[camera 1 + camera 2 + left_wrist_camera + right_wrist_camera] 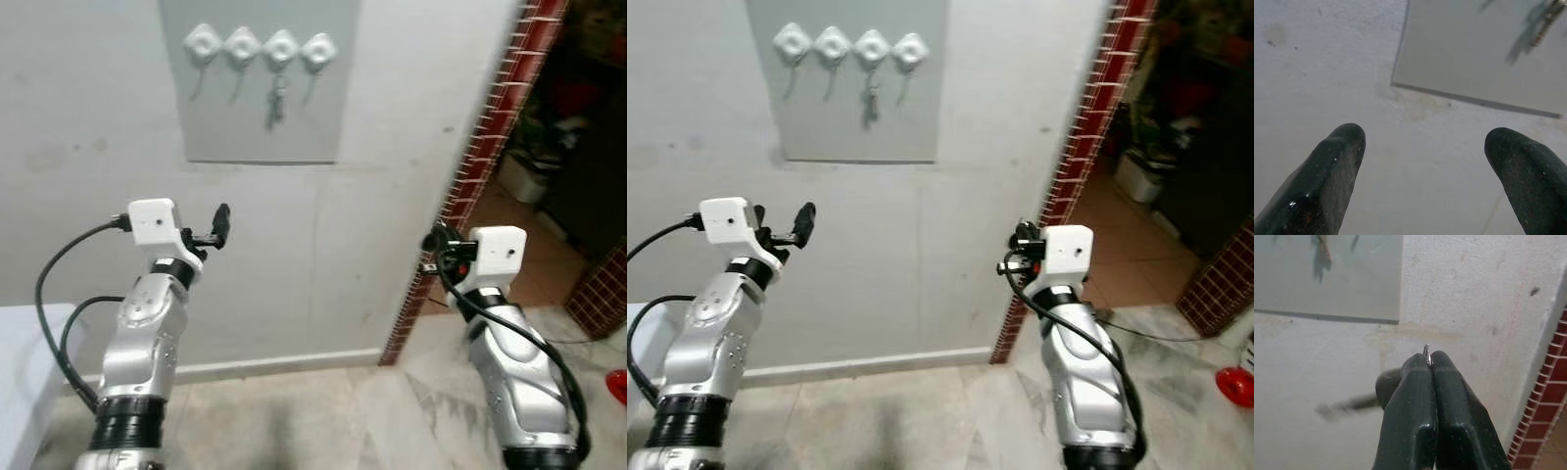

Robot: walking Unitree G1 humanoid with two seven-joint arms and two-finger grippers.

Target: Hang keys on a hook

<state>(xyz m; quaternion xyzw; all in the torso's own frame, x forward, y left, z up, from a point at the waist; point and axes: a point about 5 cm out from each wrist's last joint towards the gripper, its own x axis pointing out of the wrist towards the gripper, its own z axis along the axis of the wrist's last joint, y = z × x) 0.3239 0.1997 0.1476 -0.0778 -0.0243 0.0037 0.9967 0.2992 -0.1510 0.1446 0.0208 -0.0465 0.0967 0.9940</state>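
A grey panel (260,127) on the white wall carries a row of white hooks (241,44). One set of keys (276,103) hangs from the third hook (281,47). My right gripper (1430,360) is shut on a thin metal key ring (1426,351) that pokes out between its fingertips. A blurred dark shape (1347,405) sticks out beside them. This gripper (431,240) is held at chest height, well below and to the right of the panel. My left gripper (221,225) is open and empty, raised below the panel's left side, fingers (1337,161) wide apart.
A red brick-tiled doorway edge (490,147) runs down the right of the wall. Beyond it lies a dim room with a white bin (529,176). A red object (617,385) lies on the marble floor (323,421). A white surface (24,362) stands at my left.
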